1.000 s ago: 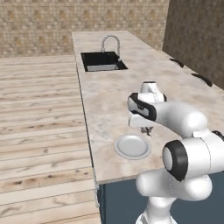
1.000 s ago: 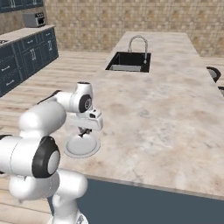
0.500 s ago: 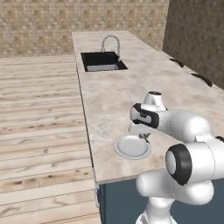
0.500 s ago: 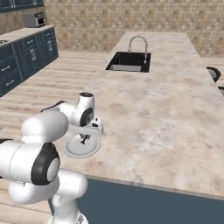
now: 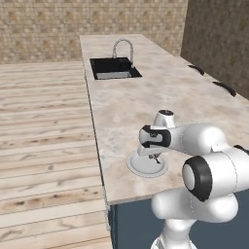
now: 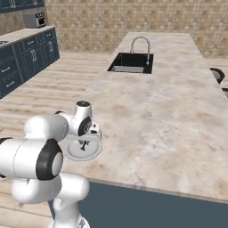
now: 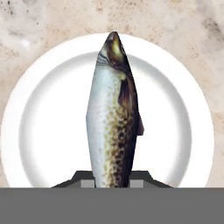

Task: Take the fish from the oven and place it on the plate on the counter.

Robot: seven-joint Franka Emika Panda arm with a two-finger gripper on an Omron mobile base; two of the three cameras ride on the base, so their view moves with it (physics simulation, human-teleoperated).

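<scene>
Tool (image 7: 112, 177) lower, fish (image 7: 113, 118) seemingly nearer plate (image 7: 48, 131).

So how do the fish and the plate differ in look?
The fish is slim and pointed, the plate round and wider. The fish is silvery with dark speckled patches, the plate plain white. The fish is clamped in the shut gripper, the plate lies flat on the counter. Both line up, fish over the plate's middle.

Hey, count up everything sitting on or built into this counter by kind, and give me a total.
Plate: 1
Fish: 0
Sink: 1
Faucet: 1
Total: 3
</scene>
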